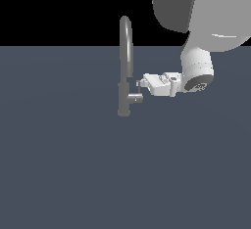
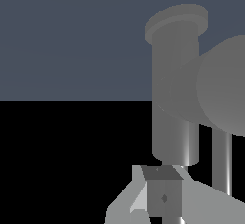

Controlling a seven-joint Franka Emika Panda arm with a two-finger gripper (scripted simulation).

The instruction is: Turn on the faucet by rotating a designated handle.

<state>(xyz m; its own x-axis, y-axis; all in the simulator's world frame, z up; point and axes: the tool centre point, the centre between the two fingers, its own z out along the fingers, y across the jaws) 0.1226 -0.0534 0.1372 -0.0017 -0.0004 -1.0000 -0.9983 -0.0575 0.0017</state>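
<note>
One faucet upright on floor | handle juts toward exterior view's right, low on base; looks rigid, smooth metal, likely slippery | push thin lever pin | gripper beside pin, open-or-clenched: cannot tell

Greys on slate-blue, with a white arm

The faucet is plain mid-grey metal, unpatterned; its handle is the same grey; the gripper and robot arm are white with pale grey shading; the floor is flat slate-blue; the background is black.
</note>
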